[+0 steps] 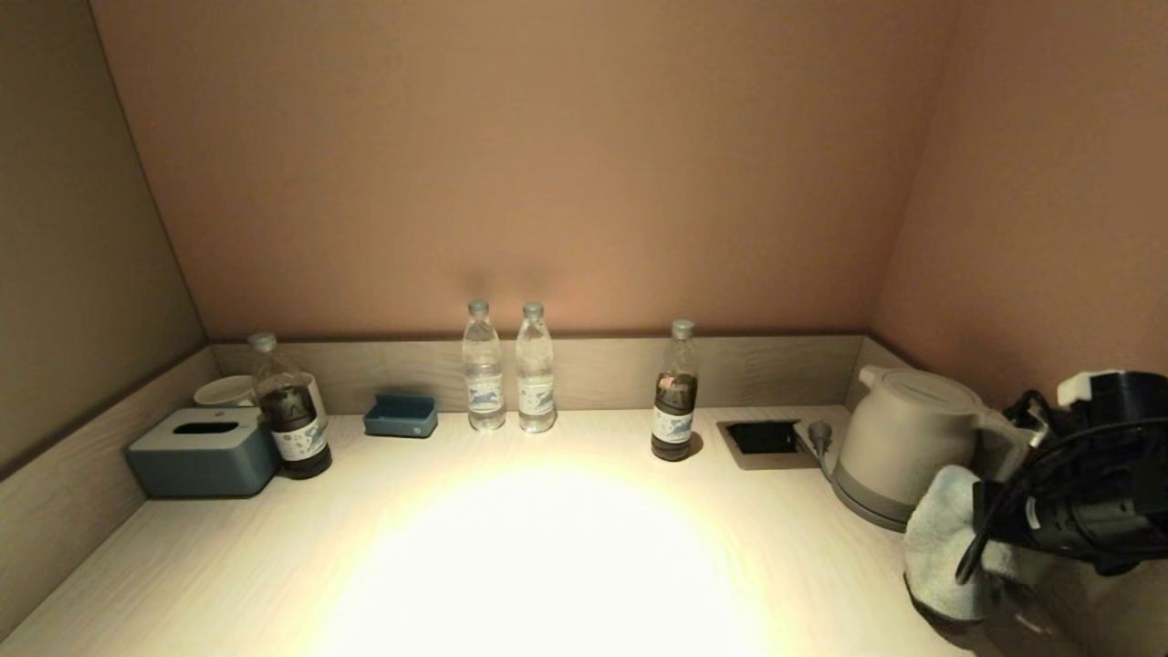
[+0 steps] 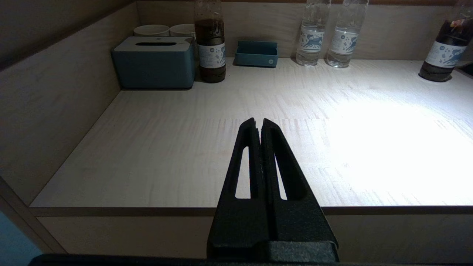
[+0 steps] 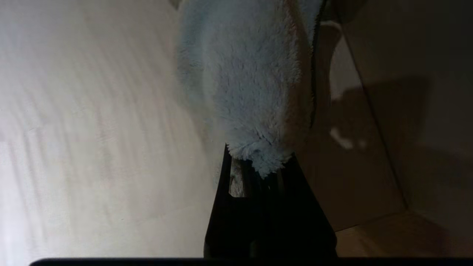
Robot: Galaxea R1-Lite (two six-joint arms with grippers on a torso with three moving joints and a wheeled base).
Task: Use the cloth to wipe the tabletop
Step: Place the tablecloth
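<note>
My right gripper (image 1: 990,529) is at the table's right side, in front of the kettle, shut on a fluffy pale blue-white cloth (image 1: 944,543). The cloth hangs from the fingers, its lower end near the tabletop (image 1: 547,547); whether it touches is unclear. In the right wrist view the cloth (image 3: 251,81) covers the fingertips of the gripper (image 3: 258,162). My left gripper (image 2: 258,123) is shut and empty, parked above the table's front left edge; it is out of the head view.
Along the back stand a blue tissue box (image 1: 203,452), white cups (image 1: 224,391), a dark drink bottle (image 1: 290,411), a small blue tray (image 1: 401,415), two water bottles (image 1: 506,370), another dark bottle (image 1: 675,397), a socket recess (image 1: 765,438) and a grey kettle (image 1: 903,443). Walls enclose three sides.
</note>
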